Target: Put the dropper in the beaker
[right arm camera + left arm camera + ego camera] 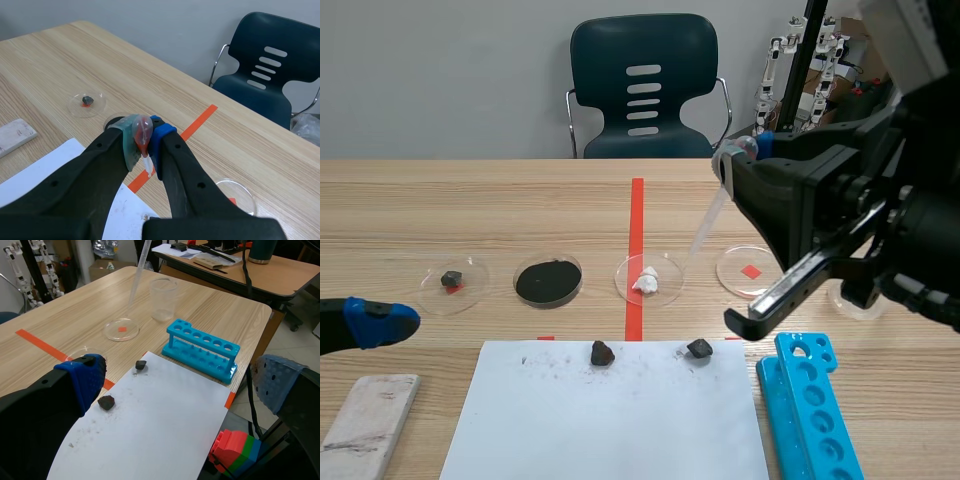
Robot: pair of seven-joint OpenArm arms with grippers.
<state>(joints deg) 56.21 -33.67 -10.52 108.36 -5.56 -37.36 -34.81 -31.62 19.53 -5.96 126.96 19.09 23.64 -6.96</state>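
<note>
The right end effector (145, 142) is clamped on the dropper (706, 222). Its two pads press the reddish bulb between them, and the tube hangs out below the fingers. We judge that the grip is placed at the bulb on purpose, since it leaves the whole tube free to enter a vessel tip first.

The dropper is held clear of the desk (470, 210) and tilted, with the bulb high at the arm and the tip low. In the scene view the tip appears between the dish with a white lump (648, 280) and the dish with a red mark (750, 270). It touches neither.

The beaker (163, 299) stands upright on the desk and looks empty. In the left wrist view it is just past the red-marked dish and near the blue tube rack (202, 347). In the scene view the right arm hides most of it. The dropper is not yet in the beaker: the tube hangs to one side, apart from it.

We judge that the next move calls for:
- bringing the tip over the mouth;
- lowering the tube before release.

A light beaker may tip if the tube strikes its rim.

The left end effector (179, 377) is raised at the left of the desk, fingers wide apart and holding nothing, well apart from the beaker.

Nearer the robot, a white sheet (610, 420) carries dark stones (602, 352).
</note>
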